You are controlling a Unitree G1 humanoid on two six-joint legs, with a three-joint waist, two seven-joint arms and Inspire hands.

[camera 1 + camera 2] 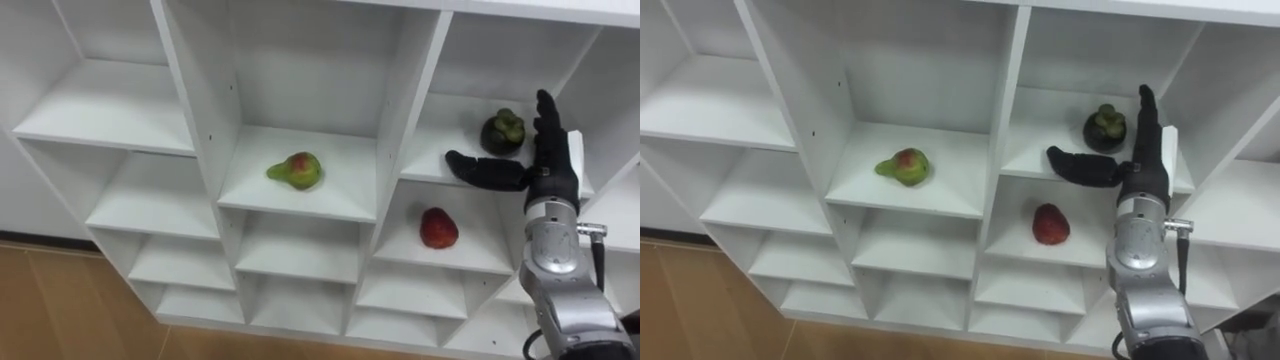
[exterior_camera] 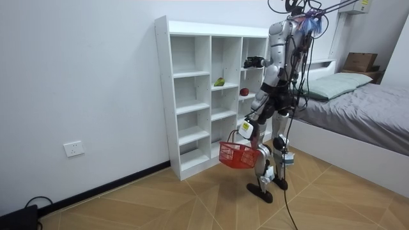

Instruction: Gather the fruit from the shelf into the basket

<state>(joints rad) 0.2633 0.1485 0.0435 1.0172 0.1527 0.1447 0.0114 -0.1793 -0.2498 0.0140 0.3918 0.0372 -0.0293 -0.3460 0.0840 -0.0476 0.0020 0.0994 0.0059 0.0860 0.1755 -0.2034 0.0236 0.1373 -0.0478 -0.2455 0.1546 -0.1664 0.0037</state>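
A dark mangosteen (image 1: 503,131) sits in the right column's upper compartment of the white closet (image 1: 395,120). My right hand (image 1: 548,170) is open just to its right, fingers pointing up and the thumb stretched out below the fruit, not touching it. One shelf lower lies a red fruit (image 1: 438,228). A green pear with a red blush (image 1: 296,170) rests in the middle column. In the room view my left hand (image 2: 245,130) hangs at my side, curled on the handle of a red basket (image 2: 238,154).
I stand facing the closet's right columns (image 2: 217,89). The other compartments hold nothing. A bed (image 2: 358,108) lies close behind me on the room view's right. Wooden floor stretches to the room view's left.
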